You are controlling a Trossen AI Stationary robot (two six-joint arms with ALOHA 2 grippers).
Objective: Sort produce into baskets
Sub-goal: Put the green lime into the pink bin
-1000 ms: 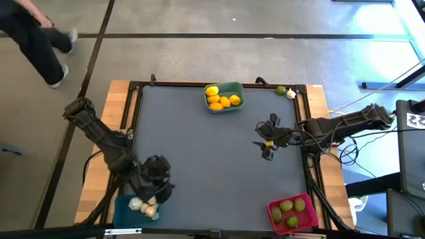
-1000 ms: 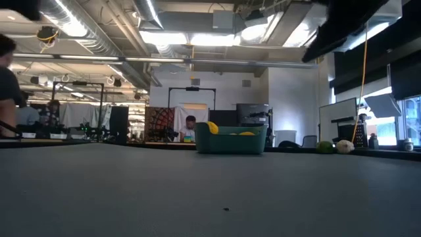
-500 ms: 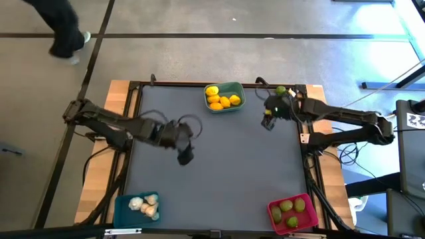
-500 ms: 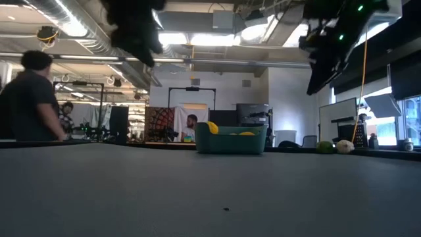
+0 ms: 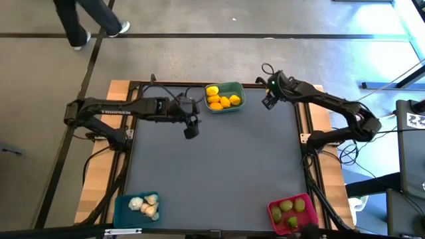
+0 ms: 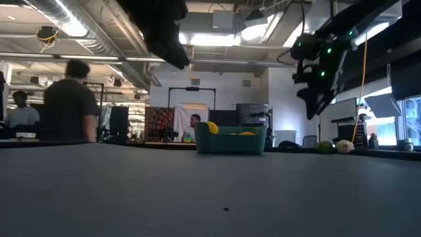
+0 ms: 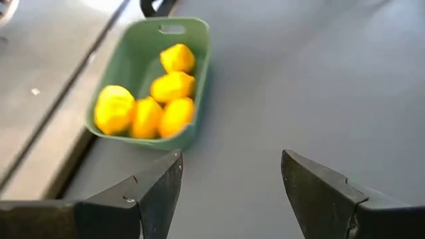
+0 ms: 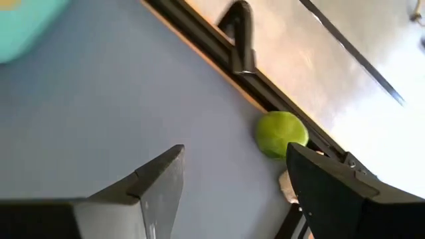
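A: Right gripper (image 8: pixel 229 192) hangs near the far right corner, fingers apart and empty, over a round, dimpled lime (image 8: pixel 281 135) against the tabletop (image 5: pixel 219 166) frame.

B: Left gripper (image 7: pixel 229 192), fingers also spread and empty, faces the smooth teal basket (image 7: pixel 199 79), long axis along the far edge, holding lumpy lemons (image 7: pixel 171 86).
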